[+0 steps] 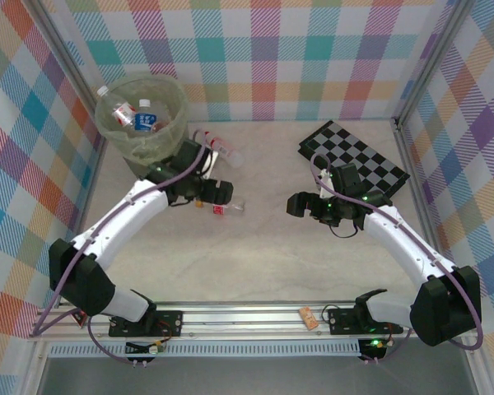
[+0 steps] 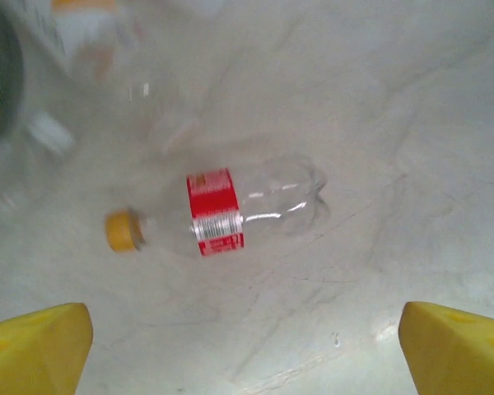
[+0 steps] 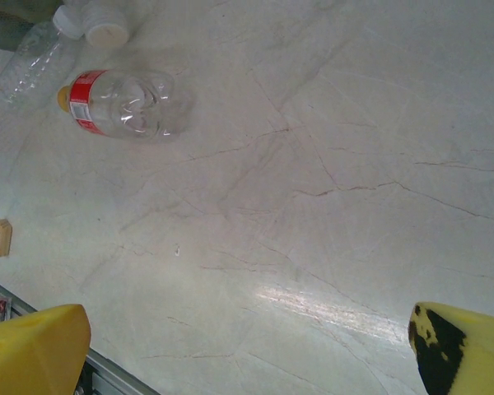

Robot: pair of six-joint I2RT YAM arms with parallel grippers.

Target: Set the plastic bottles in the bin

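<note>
The left gripper (image 2: pixel 247 350) is held wide apart above the red-labelled bottle (image 2: pixel 230 216), which lies on its side ahead of and between the fingers, seemingly to be straddled, with the bin (image 1: pixel 184 111) near beside that claw; the right gripper (image 3: pixel 247 350) is likewise spread, well apart from it.

Light is bright and even from overhead in the top view; the arms (image 1: pixel 123 218) cast only soft, faint shadows on the pale bench (image 1: pixel 255 255), and the checked walls (image 1: pixel 313 49) are evenly lit. In the left wrist view the red-labelled bottle (image 2: pixel 255 210) is fairly sharp, a thin glint on its clear side, while the upper left smears into blur. The right wrist view has a pale streak of glare on the bench.
</note>
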